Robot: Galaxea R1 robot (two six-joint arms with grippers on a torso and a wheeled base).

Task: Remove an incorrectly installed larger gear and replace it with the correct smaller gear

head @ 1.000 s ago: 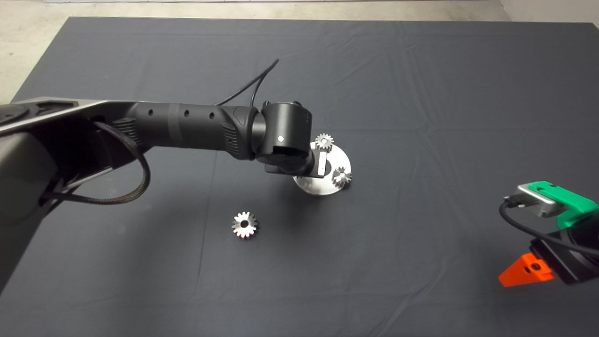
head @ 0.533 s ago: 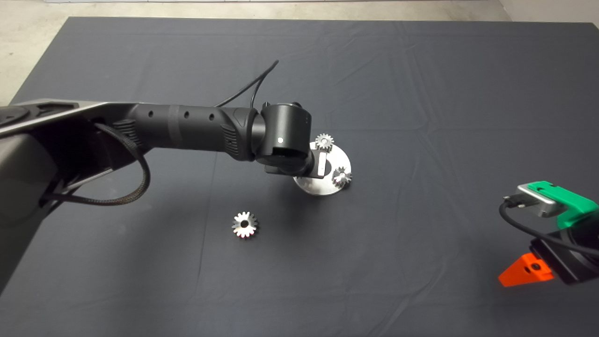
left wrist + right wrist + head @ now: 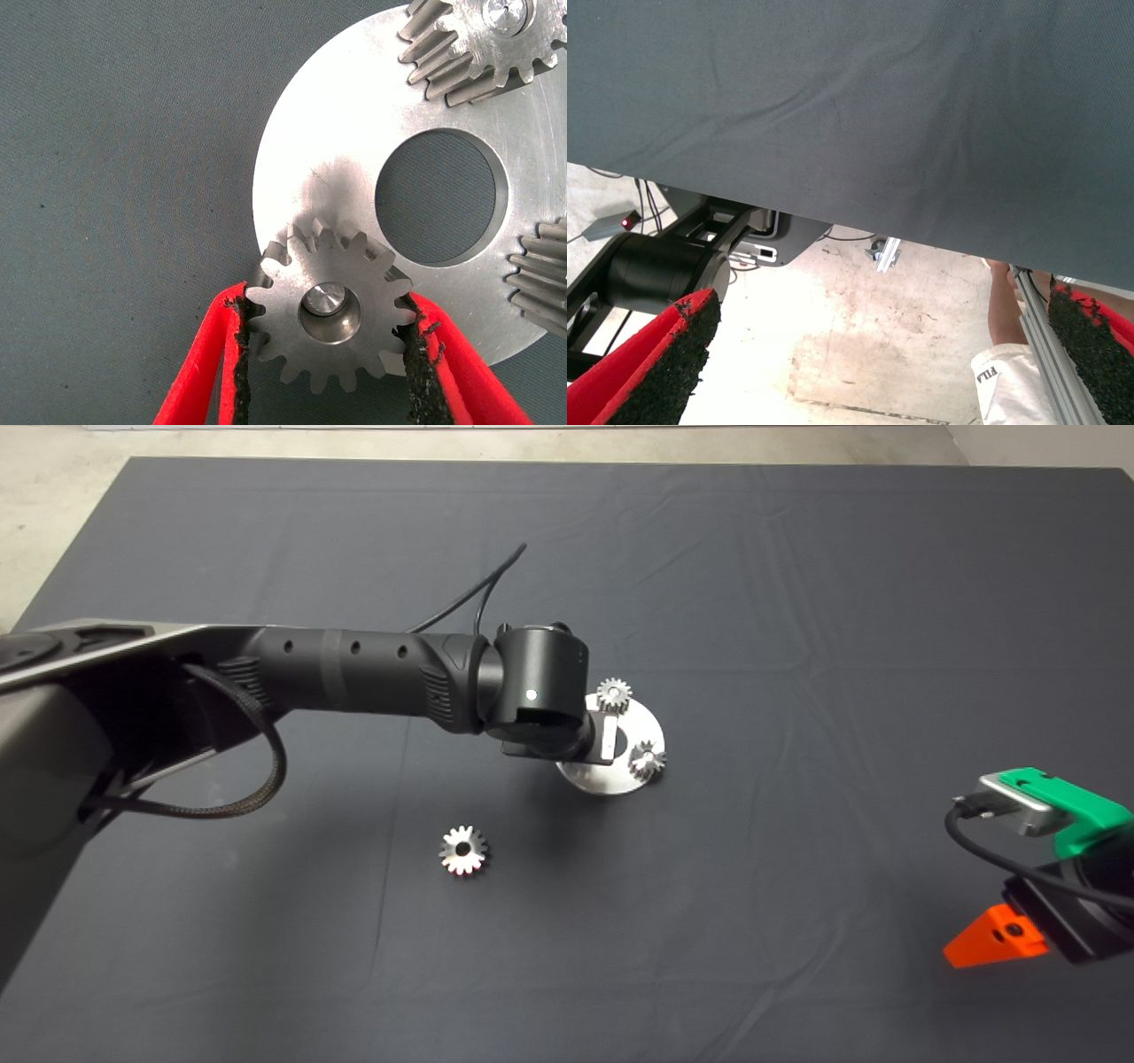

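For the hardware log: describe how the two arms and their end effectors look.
The left arm is black and tubular, with small round holes, ribbed grips, a white dot and a braided cable. Its end effector has red fingers with black pads. The right end effector has a green body, a silver block, a black cable and orange-red fingers.

The wide silver metal spur gear with long pointed teeth (image 3: pixel 463 850) lies flat on the dark mat, bore facing up, well apart from the round silver metal plate (image 3: pixel 354 159). The small silver metal spur gear with short teeth (image 3: pixel 332 307) is held just above that plate's edge, a pin showing in its round bore, and my left pincer (image 3: pixel 326 350) has a black pad touching its teeth on either side.
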